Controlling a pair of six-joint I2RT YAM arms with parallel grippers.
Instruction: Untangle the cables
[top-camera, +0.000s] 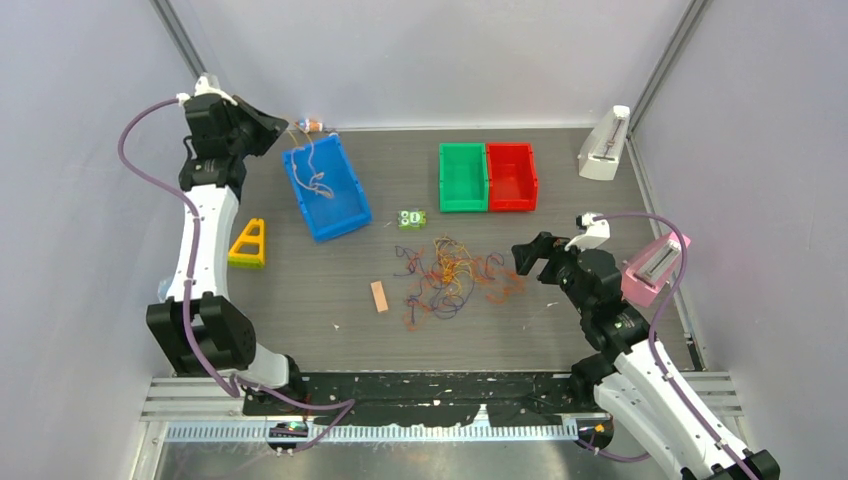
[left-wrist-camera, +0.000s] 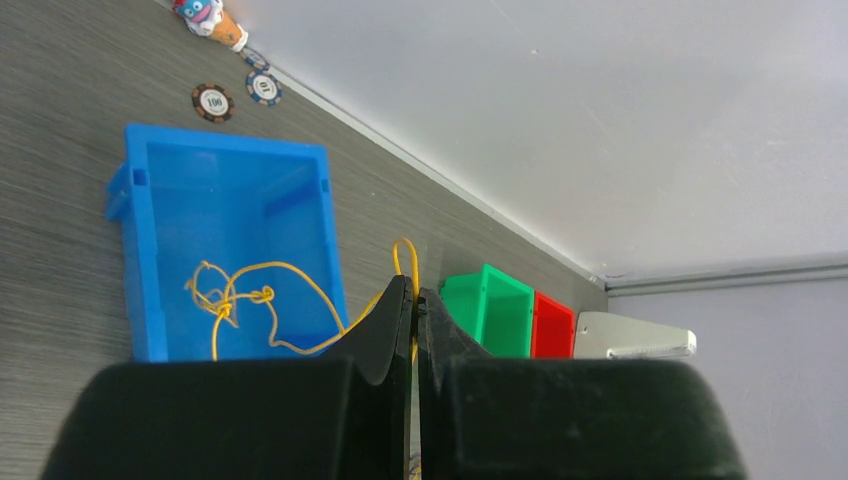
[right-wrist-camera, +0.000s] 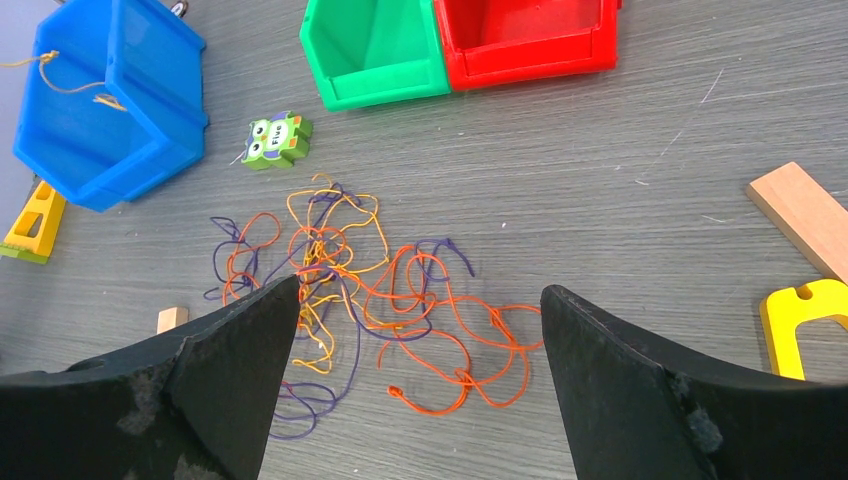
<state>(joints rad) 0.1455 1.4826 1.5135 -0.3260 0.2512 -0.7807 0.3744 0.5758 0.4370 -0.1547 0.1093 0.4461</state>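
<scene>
Left gripper (top-camera: 280, 130) (left-wrist-camera: 413, 308): black fingers pressed flat together, no gap. It sits at the far left of the table, by the far corner of the open-top blue plastic bin (top-camera: 345, 218) (left-wrist-camera: 228, 146). One thin yellow cable (left-wrist-camera: 250, 298) (top-camera: 318, 182) lies in a loose, knotted coil on the bin floor. It runs up into the seam between the fingertips, and a small loop pokes out above them. So the left gripper is clamped on that single strand.

Right gripper (top-camera: 530, 258) (right-wrist-camera: 420, 290): matte black fingers spread wide with nothing between them. It hangs just right of the main tangle, not touching it.

The rest of the cables (top-camera: 452, 278) (right-wrist-camera: 385, 290) are thread-thin and limp. They lie in one loose heap mid-table on the dark grey wood-grain table (top-camera: 600, 235). Colours are orange, yellow and dark purple, with the orange loops sprawling widest to the right. The strands cross too much for me to count them.

Other items:
- There are three bins in total, all glossy moulded plastic and rectangular: the blue one, plus a green plastic bin (top-camera: 446, 180) (right-wrist-camera: 345, 60) and a red plastic bin (top-camera: 531, 182) (right-wrist-camera: 520, 60). The green and red bins stand side by side, touching, at the far centre.
- One green owl tile (top-camera: 411, 219) (right-wrist-camera: 277, 140) lies between the blue bin and the tangle.
- One small pale wooden block (top-camera: 379, 296) lies just left of the tangle.
- One yellow triangular plastic frame (top-camera: 248, 245) lies left of the blue bin.
- Three round poker chips (left-wrist-camera: 212, 101) lie near the back wall.
</scene>
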